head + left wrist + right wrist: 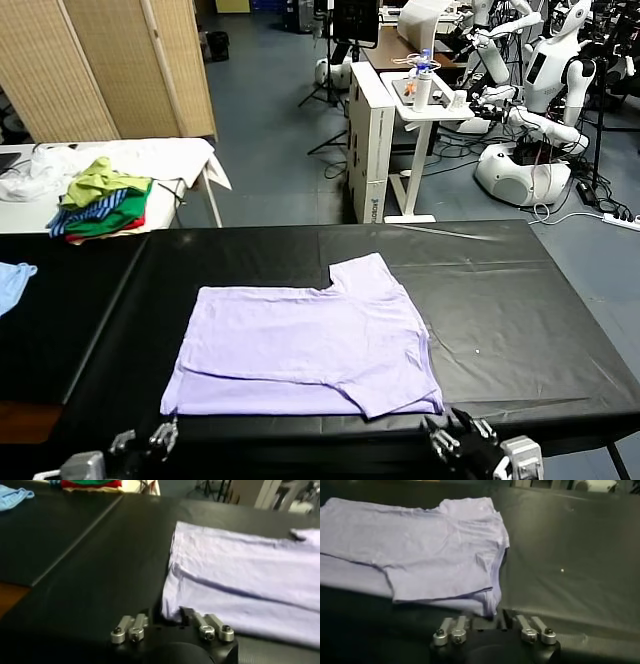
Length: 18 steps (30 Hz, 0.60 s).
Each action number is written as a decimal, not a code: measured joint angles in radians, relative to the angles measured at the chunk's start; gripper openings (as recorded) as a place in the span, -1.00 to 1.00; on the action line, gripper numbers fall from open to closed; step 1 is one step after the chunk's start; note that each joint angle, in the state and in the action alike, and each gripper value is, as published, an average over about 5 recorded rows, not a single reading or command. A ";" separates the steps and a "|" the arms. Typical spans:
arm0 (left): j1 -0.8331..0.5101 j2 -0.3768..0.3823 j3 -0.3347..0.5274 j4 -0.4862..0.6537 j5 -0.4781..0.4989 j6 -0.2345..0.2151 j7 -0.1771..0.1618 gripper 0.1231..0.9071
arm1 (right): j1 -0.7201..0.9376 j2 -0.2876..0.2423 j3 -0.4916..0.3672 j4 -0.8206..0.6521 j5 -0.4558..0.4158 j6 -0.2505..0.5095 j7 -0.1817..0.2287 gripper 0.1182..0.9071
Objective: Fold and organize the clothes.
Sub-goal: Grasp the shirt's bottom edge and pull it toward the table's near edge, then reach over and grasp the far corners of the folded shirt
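The clothes are one pale lavender T-shirt [305, 345], lying flat on the black table [520, 300] with its lower part folded up and one sleeve pointing to the far side. My left gripper [150, 440] sits at the table's near edge by the shirt's near left corner [172, 607]. In the left wrist view this gripper [170, 617] is open, and the corner lies just ahead of its gap. My right gripper [462, 440] is at the near right corner [487, 605]. The right wrist view shows that gripper [492, 621] open too, gripping nothing.
A heap of green, striped and red garments [100, 200] rests on a white table at the back left. A light blue cloth [12, 280] lies at the black table's left end. A white stand [395, 130] and other robots [540, 110] are beyond the far edge.
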<state>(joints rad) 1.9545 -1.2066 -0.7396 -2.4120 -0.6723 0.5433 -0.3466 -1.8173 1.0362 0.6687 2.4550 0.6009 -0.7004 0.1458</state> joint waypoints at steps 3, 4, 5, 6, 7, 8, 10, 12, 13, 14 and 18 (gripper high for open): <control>-0.042 0.019 -0.004 -0.017 -0.070 -0.020 0.006 0.99 | 0.109 -0.032 -0.013 -0.030 0.061 -0.016 0.020 1.00; -0.062 0.027 -0.003 -0.017 -0.094 -0.026 0.007 0.99 | 0.153 -0.043 -0.022 -0.046 0.077 -0.023 0.026 1.00; -0.086 0.037 0.000 -0.014 -0.120 -0.029 0.004 1.00 | 0.198 -0.054 -0.034 -0.067 0.093 -0.029 0.032 1.00; -0.113 0.049 0.003 -0.007 -0.148 -0.028 -0.002 1.00 | 0.243 -0.065 -0.047 -0.090 0.110 -0.033 0.039 1.00; -0.142 0.062 0.008 0.001 -0.180 -0.025 -0.010 1.00 | 0.291 -0.076 -0.063 -0.118 0.127 -0.035 0.047 1.00; -0.174 0.076 0.013 0.013 -0.213 -0.018 -0.020 1.00 | 0.339 -0.086 -0.080 -0.150 0.143 -0.036 0.056 1.00; -0.242 0.107 0.025 0.044 -0.285 0.001 -0.041 1.00 | 0.431 -0.104 -0.119 -0.215 0.172 -0.036 0.072 1.00; -0.316 0.138 0.040 0.086 -0.351 0.018 -0.058 1.00 | 0.522 -0.113 -0.161 -0.281 0.195 -0.036 0.087 1.00; -0.354 0.153 0.049 0.109 -0.378 0.025 -0.061 1.00 | 0.567 -0.114 -0.184 -0.313 0.204 -0.036 0.094 1.00; -0.394 0.167 0.059 0.133 -0.403 0.032 -0.063 1.00 | 0.612 -0.115 -0.208 -0.346 0.210 -0.036 0.100 1.00; -0.559 0.216 0.113 0.243 -0.470 0.053 -0.060 1.00 | 0.778 -0.107 -0.306 -0.473 0.217 -0.036 0.110 1.00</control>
<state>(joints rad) 1.3957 -0.9906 -0.6271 -2.1688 -1.1422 0.5960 -0.4067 -1.0389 0.9292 0.3628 1.9816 0.8182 -0.7365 0.2557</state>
